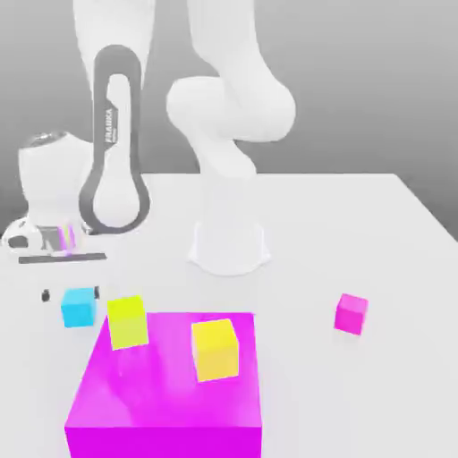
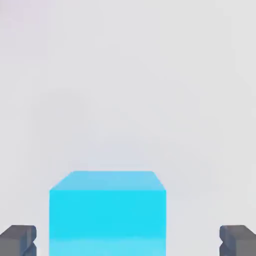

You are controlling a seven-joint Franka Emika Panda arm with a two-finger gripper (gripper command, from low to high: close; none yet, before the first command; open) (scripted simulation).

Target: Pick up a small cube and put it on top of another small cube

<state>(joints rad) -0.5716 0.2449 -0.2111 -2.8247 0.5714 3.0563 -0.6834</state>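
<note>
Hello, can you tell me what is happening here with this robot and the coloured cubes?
A white robot arm is reaching down toward the cyan cube on the white table. In the hand view the fingers are open, one on each side of the cube, and do not grip it. The cyan cube is not stacked yet. Beside it a yellow-green cube and a yellow cube rest on a big magenta block; a small magenta cube sits apart at the exterior view's right.
</note>
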